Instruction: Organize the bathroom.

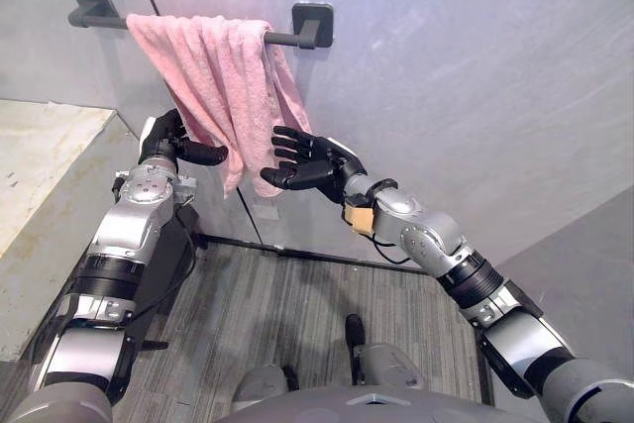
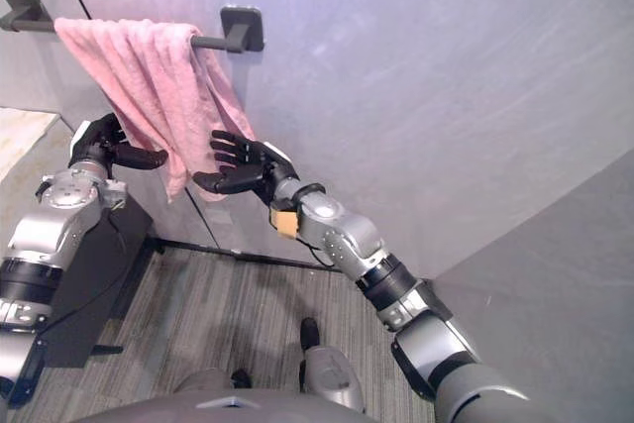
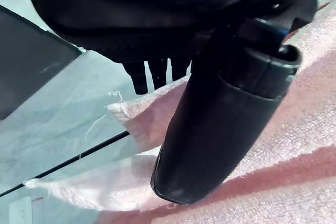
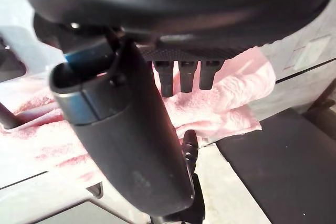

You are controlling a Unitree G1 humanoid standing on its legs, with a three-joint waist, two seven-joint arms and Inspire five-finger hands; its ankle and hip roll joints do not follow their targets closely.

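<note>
A pink towel (image 1: 218, 76) hangs bunched over a dark towel bar (image 1: 282, 40) fixed to the grey wall, its folds gathered toward the bar's right bracket (image 1: 313, 24). My left hand (image 1: 163, 146) sits at the towel's lower left edge, its fingers straight and its thumb (image 3: 220, 124) lying across the cloth (image 3: 294, 182) without gripping it. On the other side, my right hand (image 1: 312, 163) is held up open, fingers spread, palm turned to the towel's lower right edge and just short of it. The right wrist view shows the thumb (image 4: 126, 129) with the pink cloth (image 4: 220, 103) beyond.
A pale stone counter (image 1: 40, 165) runs along the left, with a dark cabinet (image 2: 89, 294) under it beside my left arm. Grey plank flooring (image 1: 297, 314) lies below. The grey wall (image 1: 475, 76) stretches bare to the right of the bar.
</note>
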